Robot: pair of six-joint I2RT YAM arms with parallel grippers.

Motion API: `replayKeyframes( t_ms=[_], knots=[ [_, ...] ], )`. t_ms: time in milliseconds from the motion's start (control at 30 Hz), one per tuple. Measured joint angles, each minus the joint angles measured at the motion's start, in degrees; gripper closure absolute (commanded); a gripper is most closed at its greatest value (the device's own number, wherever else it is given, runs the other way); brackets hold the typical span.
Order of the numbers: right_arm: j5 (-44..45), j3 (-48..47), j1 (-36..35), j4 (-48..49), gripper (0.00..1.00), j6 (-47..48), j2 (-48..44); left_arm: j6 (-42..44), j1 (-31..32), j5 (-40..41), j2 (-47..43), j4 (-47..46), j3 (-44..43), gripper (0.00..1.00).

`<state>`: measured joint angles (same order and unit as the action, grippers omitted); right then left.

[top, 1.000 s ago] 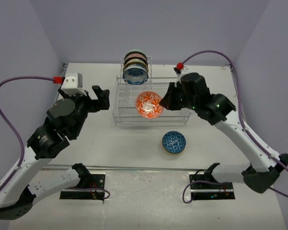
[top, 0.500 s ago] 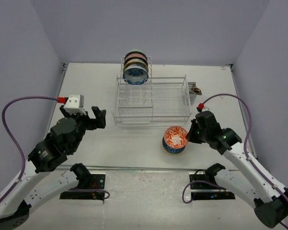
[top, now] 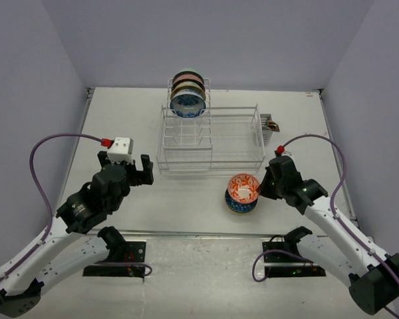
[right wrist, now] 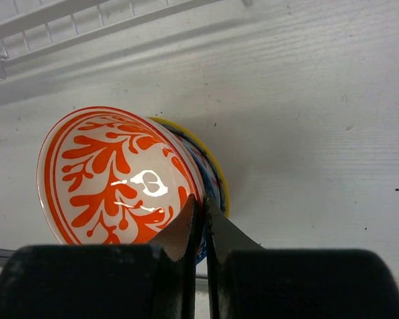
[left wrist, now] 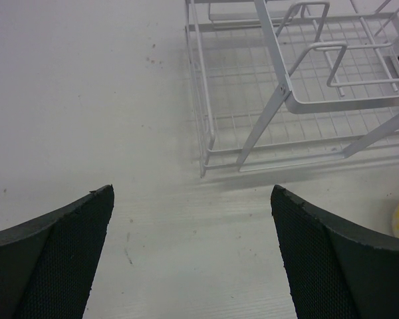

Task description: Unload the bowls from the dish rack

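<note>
My right gripper is shut on the rim of the red-orange patterned bowl, which sits tilted inside the blue-patterned, yellow-rimmed bowl on the table in front of the dish rack. In the right wrist view the fingers pinch the orange bowl's rim and the blue bowl shows beneath it. Four bowls stand upright in the rack's raised back slots, the blue-white one nearest. My left gripper is open and empty, left of the rack's front corner.
A small dark object lies at the rack's right end. The rack's lower tray holds no dishes. The table's left and right edges border purple walls.
My right gripper carried the red-orange bowl out of the rack and down into the blue bowl on the table. My left arm drew back toward the near edge and moved slightly right.
</note>
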<state>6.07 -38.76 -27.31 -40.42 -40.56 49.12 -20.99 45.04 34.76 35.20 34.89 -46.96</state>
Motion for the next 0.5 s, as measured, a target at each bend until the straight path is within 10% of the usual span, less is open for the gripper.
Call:
replayKeyframes(
  t_ms=[500],
  knots=[
    [-1.9, 6.0, 0.0, 2.3, 0.92, -1.9, -3.4, 0.0, 0.0, 0.0, 0.1, -0.5, 0.6, 0.00]
  ],
)
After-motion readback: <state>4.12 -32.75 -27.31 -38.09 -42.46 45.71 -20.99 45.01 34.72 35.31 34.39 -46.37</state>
